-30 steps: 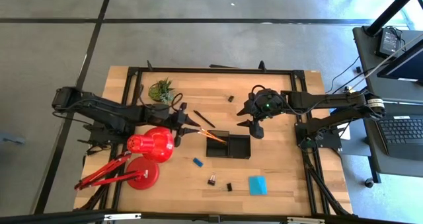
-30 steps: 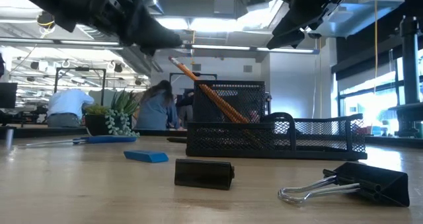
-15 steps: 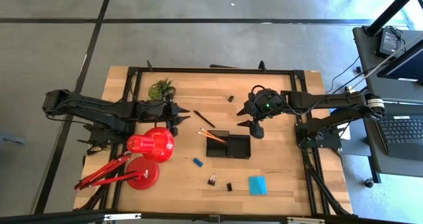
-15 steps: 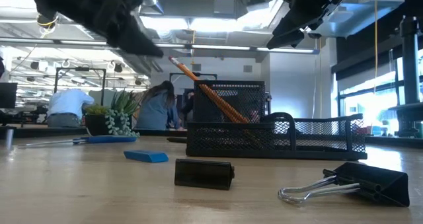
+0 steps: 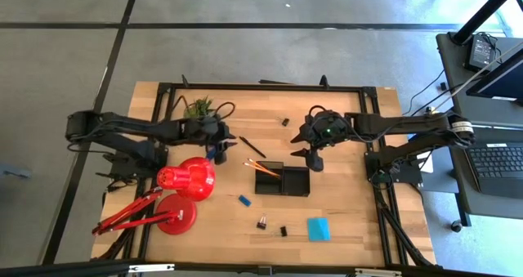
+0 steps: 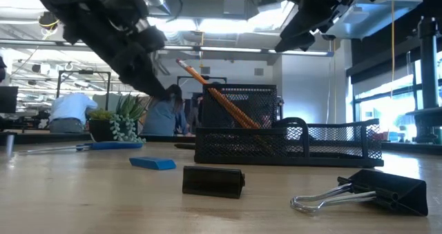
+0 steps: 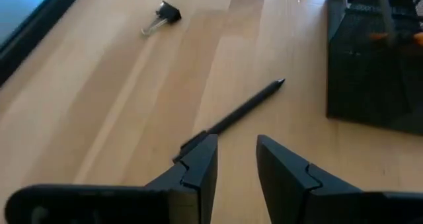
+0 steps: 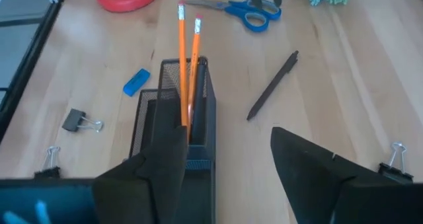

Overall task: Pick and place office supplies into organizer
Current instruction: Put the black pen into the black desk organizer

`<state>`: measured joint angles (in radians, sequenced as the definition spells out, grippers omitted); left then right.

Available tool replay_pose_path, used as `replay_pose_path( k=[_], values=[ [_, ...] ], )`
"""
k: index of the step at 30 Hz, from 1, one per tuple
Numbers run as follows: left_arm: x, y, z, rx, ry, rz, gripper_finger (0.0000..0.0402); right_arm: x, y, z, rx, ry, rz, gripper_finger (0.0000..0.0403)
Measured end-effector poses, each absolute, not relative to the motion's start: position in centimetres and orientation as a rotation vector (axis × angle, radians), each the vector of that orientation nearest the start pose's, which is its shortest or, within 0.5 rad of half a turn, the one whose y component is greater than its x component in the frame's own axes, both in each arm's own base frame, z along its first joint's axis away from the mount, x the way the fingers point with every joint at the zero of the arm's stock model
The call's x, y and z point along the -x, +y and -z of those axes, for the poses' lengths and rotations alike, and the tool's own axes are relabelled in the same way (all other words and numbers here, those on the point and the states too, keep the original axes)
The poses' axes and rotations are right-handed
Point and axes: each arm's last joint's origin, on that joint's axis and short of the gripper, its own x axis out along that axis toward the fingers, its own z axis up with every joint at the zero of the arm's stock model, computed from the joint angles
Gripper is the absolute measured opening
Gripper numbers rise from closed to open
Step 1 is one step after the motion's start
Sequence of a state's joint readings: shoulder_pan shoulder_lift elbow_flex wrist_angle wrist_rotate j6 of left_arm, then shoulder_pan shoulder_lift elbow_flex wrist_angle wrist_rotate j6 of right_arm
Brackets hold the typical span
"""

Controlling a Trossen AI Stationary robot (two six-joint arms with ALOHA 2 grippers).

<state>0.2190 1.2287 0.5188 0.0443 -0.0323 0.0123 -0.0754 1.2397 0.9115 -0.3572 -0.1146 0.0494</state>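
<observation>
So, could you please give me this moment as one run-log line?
left gripper: open, over pen | right gripper: open, above organizer | pencils: in organizer

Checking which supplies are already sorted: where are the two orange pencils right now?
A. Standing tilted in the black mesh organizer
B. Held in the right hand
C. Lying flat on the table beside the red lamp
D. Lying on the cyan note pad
A: the pencils lean in the tall compartment of the organizer, tips sticking out above its rim, with neither hand on them.
</observation>
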Motion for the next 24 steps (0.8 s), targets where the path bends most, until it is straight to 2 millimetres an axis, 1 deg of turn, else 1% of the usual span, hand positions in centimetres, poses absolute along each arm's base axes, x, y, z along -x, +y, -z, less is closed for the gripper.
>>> replay_pose_path(
  k=[6,10,14,18,24],
  values=[
    [-24.4,6.5,-17.9,-0.014,0.704,-0.128,0.0108,-26.6,-1.7,-26.0,-0.122,0.726,-0.017,0.0221],
    [-25.5,7.3,-17.5,-0.073,0.735,-0.117,0.0127,-26.6,-1.7,-25.7,-0.139,0.751,-0.01,0.0221],
    [-26.7,7.9,-17.1,-0.083,0.79,-0.104,0.0151,-26.6,-1.7,-25.6,-0.14,0.753,-0.01,0.0221],
    [-27.9,8.3,-16.7,-0.105,0.881,-0.068,0.0165,-26.6,-1.7,-25.6,-0.14,0.758,-0.01,0.0221],
    [-29.5,8.9,-16.2,-0.144,1.029,-0.021,0.0162,-26.6,-1.7,-25.6,-0.14,0.757,-0.01,0.0221]
  ],
)
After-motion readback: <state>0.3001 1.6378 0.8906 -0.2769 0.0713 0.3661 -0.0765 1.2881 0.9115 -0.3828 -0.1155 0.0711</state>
